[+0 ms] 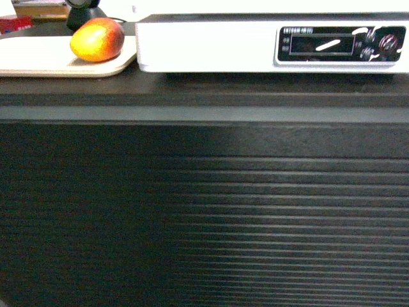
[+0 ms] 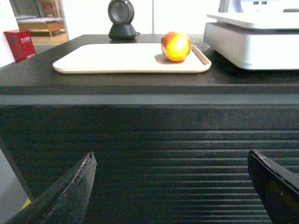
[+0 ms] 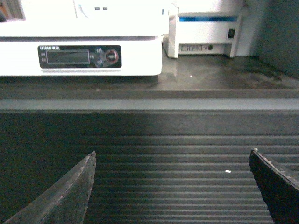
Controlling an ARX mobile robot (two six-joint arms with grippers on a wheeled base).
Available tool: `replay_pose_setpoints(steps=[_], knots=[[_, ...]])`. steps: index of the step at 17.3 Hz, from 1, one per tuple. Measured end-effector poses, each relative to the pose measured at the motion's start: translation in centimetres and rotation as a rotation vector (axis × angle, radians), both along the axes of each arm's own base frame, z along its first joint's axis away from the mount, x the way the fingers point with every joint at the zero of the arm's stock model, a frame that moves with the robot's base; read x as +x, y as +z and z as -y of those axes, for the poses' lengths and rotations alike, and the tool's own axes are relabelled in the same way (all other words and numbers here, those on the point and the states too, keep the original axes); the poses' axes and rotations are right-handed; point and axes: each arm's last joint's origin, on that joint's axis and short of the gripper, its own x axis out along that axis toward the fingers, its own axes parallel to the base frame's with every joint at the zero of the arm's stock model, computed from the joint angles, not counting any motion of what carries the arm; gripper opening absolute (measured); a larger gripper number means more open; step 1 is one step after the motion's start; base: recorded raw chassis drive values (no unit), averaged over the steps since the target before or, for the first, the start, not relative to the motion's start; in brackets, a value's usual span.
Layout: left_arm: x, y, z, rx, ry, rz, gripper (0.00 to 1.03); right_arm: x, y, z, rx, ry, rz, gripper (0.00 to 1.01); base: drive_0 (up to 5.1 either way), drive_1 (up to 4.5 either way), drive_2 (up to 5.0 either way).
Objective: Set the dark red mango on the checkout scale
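The dark red mango (image 1: 97, 39) (image 2: 175, 46), red shading to orange-yellow, lies on the right end of a beige tray (image 1: 38, 61) (image 2: 112, 58) on the checkout (image 1: 204, 192) (image 2: 149, 135) counter. Just right of it stands the white scale (image 1: 211, 45) (image 2: 252, 42) (image 3: 79, 46) with its dark display panel. My left gripper (image 2: 170, 161) is open, low in front of the ribbed counter front, well below the mango. My right gripper (image 3: 172, 158) is open too, below the scale and the counter edge. Neither gripper shows in the head view.
A black round scanner (image 2: 121, 18) stands behind the tray. A red box (image 2: 19, 44) is at the far left. A white printer-like box (image 3: 205, 30) sits right of the scale, and a dark wall (image 3: 282, 37) closes the counter's right end.
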Motion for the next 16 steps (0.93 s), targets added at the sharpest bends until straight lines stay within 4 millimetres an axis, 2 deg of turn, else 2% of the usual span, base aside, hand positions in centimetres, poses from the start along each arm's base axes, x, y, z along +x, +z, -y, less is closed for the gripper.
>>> replay_pose_setpoints(steps=[16], knots=[[0.0, 0.0, 0.0, 0.0, -0.001, 0.0, 0.98, 0.0, 0.0, 0.0, 0.001, 0.0, 0.0, 0.98, 0.0, 0.0, 0.0]])
